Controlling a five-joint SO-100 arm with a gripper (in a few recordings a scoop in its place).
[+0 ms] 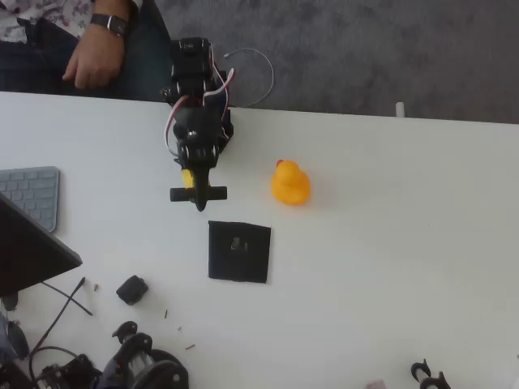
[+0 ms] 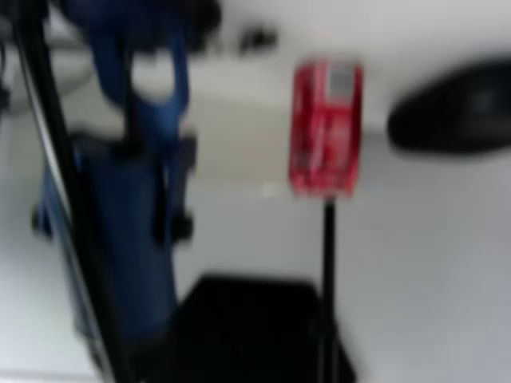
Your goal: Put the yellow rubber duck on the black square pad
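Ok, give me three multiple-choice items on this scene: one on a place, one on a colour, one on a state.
1. In the overhead view, where does the yellow rubber duck sit?
A. On the black square pad
B. On the white table, up and right of the pad
C. On the grey keyboard

2. What colour is the duck's beak?
A. Orange
B. Blue
C. Green

3. What does the gripper hold?
A. The duck
B. The pad
C. Nothing

Answers: 1 B, bare table shows between duck and pad. 2 A, the beak is darker orange. 3 C, it hovers apart from both.
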